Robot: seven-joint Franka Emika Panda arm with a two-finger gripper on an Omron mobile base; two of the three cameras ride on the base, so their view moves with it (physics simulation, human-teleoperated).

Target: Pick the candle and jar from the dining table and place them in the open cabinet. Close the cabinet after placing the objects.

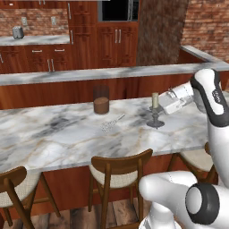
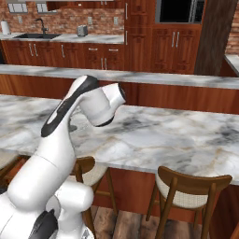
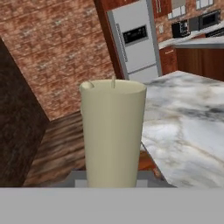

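Brick walls and reddish wood units stood behind the dining table (image 1: 67, 134), whose long marble top carried the two things to move. Toward its right part stood the candle (image 1: 155, 102), upright on its dark metal foot, and the jar (image 1: 101, 100) stood well apart to its left, near the far edge. A small wire thing (image 1: 112, 122) lay between them; what it was I could not tell.

The gripper (image 1: 163, 103) was just beside the candle, at the height of the wax. In the hand view the candle (image 3: 113, 131) rose very near, directly ahead, but the finger tips were hidden, so I could not tell if they were clamped on it or only around it.

The candle looked light, with smooth and soft wax that could slip or take marks. The stick might also lift out of its holder, so a hold low on the wax, or on the metal stem, seemed safer. The jar looked heavier, slippery and breakable.

Open marble lay around the candle; stools (image 1: 117, 172) stood along the near edge, and a raised counter (image 1: 89, 74) behind.
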